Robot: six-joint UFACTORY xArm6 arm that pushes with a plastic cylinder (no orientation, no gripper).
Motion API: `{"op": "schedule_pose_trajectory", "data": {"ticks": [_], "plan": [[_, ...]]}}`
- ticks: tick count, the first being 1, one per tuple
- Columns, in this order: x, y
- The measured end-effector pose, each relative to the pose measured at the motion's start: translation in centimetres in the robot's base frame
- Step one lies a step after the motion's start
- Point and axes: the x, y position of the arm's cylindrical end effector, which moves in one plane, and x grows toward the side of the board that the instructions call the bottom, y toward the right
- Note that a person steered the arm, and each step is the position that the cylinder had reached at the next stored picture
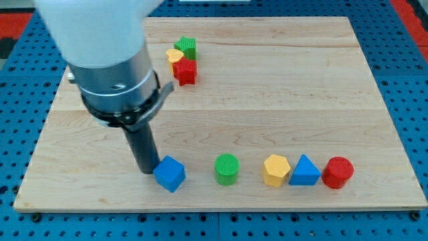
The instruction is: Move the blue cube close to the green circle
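Resting on a blue pegboard (401, 40), your pale wooden board (281, 87) carries no readable writing. My tip (148, 170) touches the blue cube (170, 173) at lower left; the green circle (227, 169) sits near, to the cube's right. No claw is fitted, so no grip state.

A: What is under everything?

B: A big flat board of pale wood (267, 100). You can see long lines where its planks meet.

A: And around the board?

B: A blue sheet full of little round holes (408, 80), set in neat rows. It shows on all sides.

A: Anything else?

B: Red bits in the view's top corners (13, 23). The light is bright and even.
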Motion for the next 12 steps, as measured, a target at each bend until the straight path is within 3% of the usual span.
{"op": "schedule_pose_trajectory", "data": {"ticks": [1,2,4,5,6,7,8,9,10,11,12], "plan": [[4.9,-4.0],[6.1,-0.7],[3.5,2.1],[3.3,6.4],[5.2,6.1],[4.9,-5.3],[-3.6,-9.1],[-7.2,-0.6],[-4.9,3.9],[-0.4,4.8],[-2.1,3.8]]}}
